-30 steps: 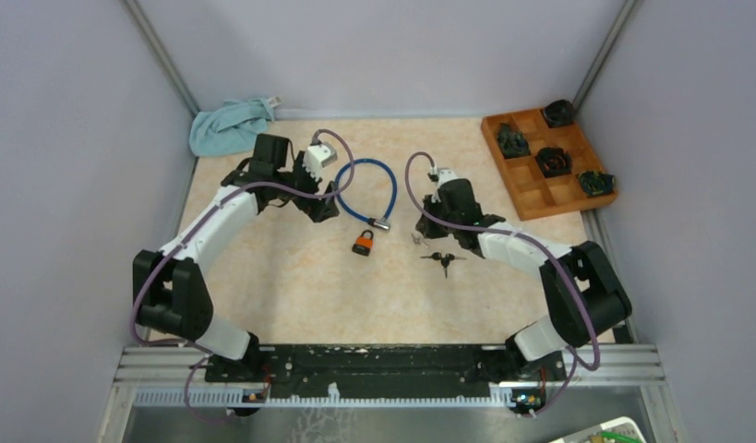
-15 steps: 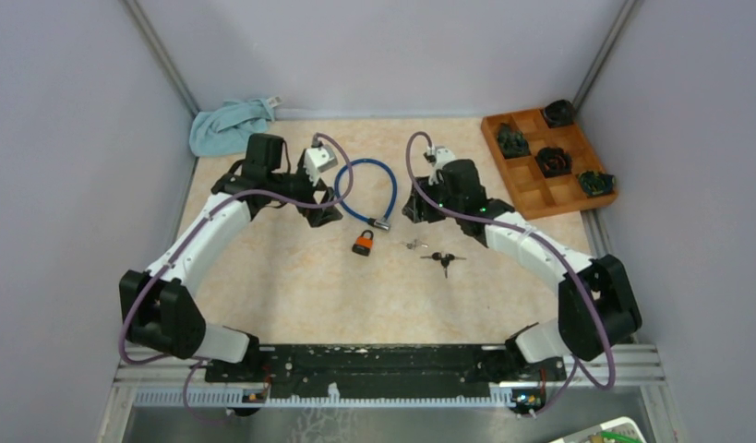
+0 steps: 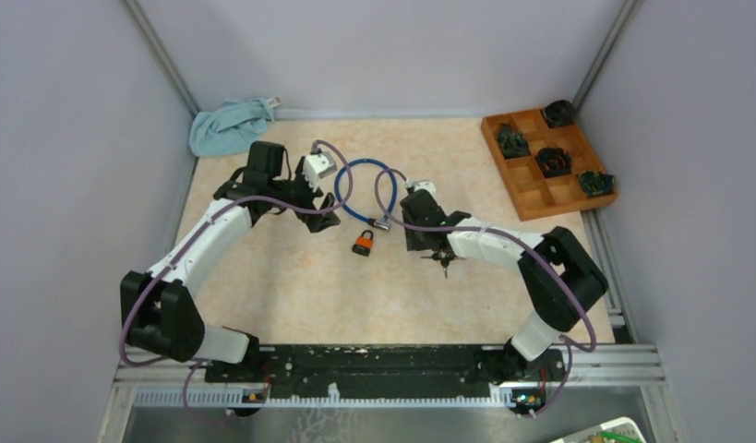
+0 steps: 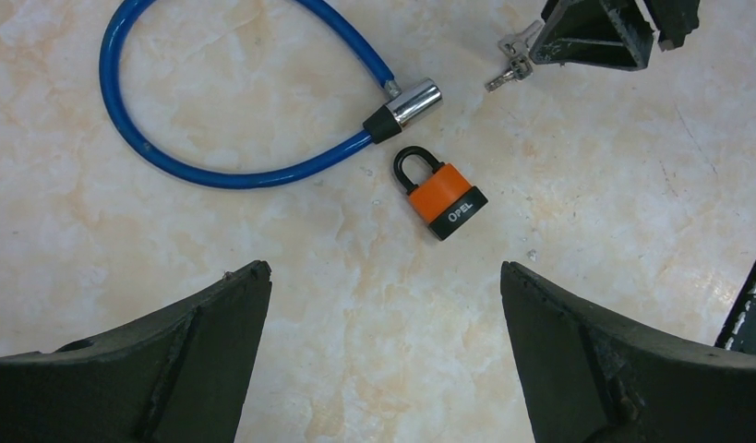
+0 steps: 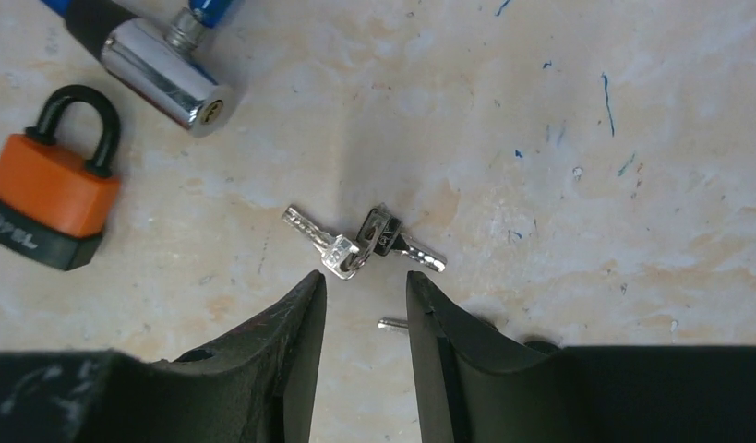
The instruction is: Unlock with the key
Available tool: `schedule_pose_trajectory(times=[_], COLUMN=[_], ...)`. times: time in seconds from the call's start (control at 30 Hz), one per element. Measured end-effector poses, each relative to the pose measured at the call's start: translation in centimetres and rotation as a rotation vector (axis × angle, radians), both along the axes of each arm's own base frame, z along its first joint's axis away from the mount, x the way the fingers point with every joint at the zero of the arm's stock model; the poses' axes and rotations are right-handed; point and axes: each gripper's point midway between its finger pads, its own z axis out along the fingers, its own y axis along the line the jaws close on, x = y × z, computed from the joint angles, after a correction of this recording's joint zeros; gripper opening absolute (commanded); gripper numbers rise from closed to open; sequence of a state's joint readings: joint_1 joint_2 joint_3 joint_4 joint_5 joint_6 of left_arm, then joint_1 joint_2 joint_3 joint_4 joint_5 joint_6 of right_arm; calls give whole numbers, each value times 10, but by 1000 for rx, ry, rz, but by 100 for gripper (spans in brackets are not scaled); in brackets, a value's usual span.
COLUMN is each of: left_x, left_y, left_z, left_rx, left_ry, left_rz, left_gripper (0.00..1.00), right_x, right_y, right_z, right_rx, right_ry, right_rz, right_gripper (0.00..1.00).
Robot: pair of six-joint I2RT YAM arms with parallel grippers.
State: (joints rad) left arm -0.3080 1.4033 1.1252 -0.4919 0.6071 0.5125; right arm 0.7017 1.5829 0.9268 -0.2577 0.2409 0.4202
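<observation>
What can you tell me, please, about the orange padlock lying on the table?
The orange padlock has an orange, seemingly plastic-coated body, a black base band printed OPEL and a closed black shackle. It lies flat on the marbled beige tabletop, shackle towards the chrome end of the blue cable lock, near but apart. Nothing else touches it.

An orange padlock (image 4: 442, 196) with a black base band lettered OPEL lies flat, its black shackle shut; the shackle points toward the chrome end of the blue cable lock (image 4: 217, 175), just beside it and not touching. Two small keys (image 5: 360, 246) joined on one ring lie flat, one silver, one dark-headed, blades splayed opposite ways; they rest near that chrome end, on its keyhole side, apart from it.
</observation>
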Motion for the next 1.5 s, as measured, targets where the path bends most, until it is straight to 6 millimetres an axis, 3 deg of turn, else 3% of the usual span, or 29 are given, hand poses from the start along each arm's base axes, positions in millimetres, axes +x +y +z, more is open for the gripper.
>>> schedule_pose_trajectory(times=[0.3,0.8,1.03,1.3,1.47,1.5], left_x=[2,0,-1,-1,-3,-4], left_y=[4,5,5,5,6,6], left_z=[0,-3,0,1,0,0], left_rx=[12,15,12,11,11,11], left_ry=[-18,-17,-25,-27,-27,-27], left_rz=[22,24,24,24,24,24], left_gripper=[99,99,100,99,99,99], right_x=[-6,2,12,8,8,8], right_y=[1,5,11,4,1,2], right_z=[-33,-28,-15,-28,-28,-28], right_rx=[-88,-82,-71,-117,-128,-125], right_ry=[52,42,15,43,45,43], right_rz=[-72,-108,-117,-124,-130,-136], right_gripper=[28,28,19,19,0,0])
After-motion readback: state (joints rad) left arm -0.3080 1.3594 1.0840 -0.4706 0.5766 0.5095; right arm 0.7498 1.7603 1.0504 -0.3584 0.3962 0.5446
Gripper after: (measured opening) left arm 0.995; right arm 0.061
